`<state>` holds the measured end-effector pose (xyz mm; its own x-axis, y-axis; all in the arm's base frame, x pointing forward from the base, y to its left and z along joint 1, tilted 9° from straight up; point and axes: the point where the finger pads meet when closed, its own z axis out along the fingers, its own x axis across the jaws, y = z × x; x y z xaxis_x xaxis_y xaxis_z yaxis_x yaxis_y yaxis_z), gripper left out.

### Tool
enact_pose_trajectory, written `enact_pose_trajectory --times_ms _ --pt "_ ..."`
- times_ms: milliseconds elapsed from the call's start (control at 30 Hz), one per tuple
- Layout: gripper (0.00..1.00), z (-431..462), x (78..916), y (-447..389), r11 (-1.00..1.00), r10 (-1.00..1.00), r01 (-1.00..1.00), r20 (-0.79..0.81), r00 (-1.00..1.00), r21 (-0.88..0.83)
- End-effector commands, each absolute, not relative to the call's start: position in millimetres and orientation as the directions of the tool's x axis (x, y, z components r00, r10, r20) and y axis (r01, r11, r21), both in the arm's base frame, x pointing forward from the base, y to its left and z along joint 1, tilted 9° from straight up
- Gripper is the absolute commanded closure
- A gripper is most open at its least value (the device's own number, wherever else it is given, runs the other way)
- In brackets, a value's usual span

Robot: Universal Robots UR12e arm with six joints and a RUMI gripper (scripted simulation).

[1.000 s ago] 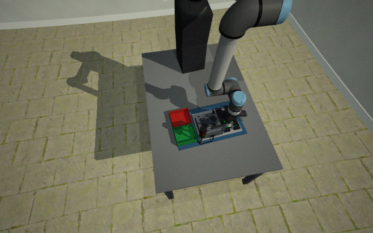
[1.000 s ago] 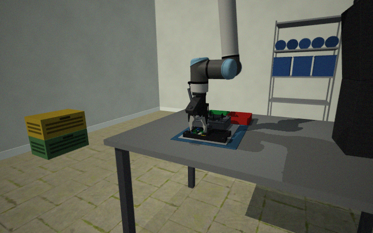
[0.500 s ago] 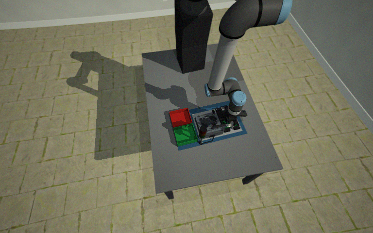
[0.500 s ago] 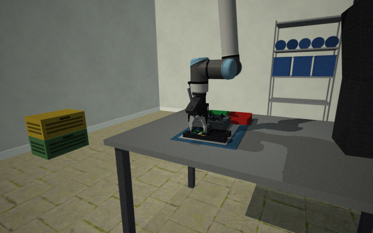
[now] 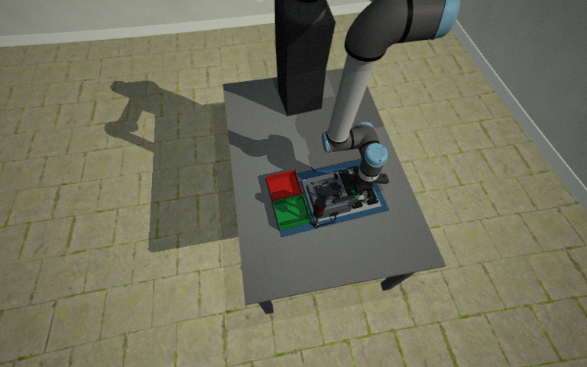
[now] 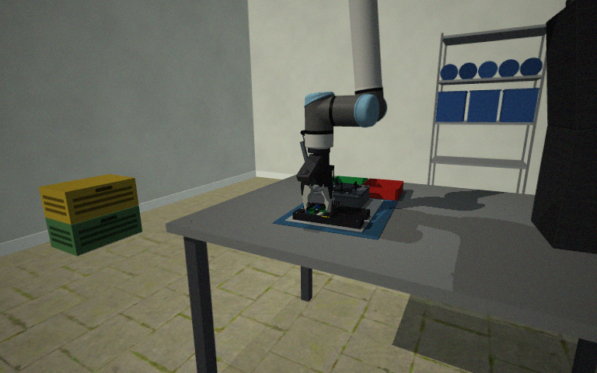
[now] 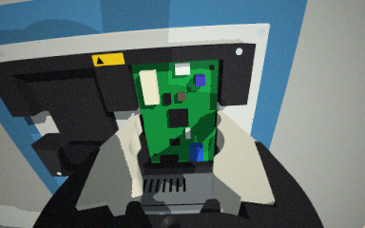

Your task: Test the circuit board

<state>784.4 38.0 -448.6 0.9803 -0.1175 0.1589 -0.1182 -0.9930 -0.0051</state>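
The green circuit board (image 7: 177,110) lies component side up in the black tray (image 7: 143,85), its white connector (image 7: 149,87) at the far left. My gripper (image 7: 179,113) is shut on the circuit board, one pale finger on each long edge. In the top view the gripper (image 5: 362,190) is low over the tray at the right end of the blue mat. The tester (image 5: 325,192) stands left of the tray. The red bin (image 5: 283,183) and the green bin (image 5: 291,210) sit left of the tester. In the exterior view the gripper (image 6: 317,203) reaches down into the tray (image 6: 330,216).
A yellow warning label (image 7: 108,59) marks the tray's far edge. A tall black column (image 5: 303,56) stands at the table's back. A shelf rack (image 6: 484,105) and stacked crates (image 6: 90,211) stand off the table.
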Motion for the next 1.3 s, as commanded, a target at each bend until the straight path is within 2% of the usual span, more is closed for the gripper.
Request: enact_pose_trajectory --times_ms 0,1267 --pt "0.61 -444.6 787.8 38.5 -0.993 -0.116 -0.117 0.163 0.98 -0.004" --pt "0.61 -414.9 779.9 39.2 -0.993 -0.117 -0.118 0.16 0.98 -0.004"
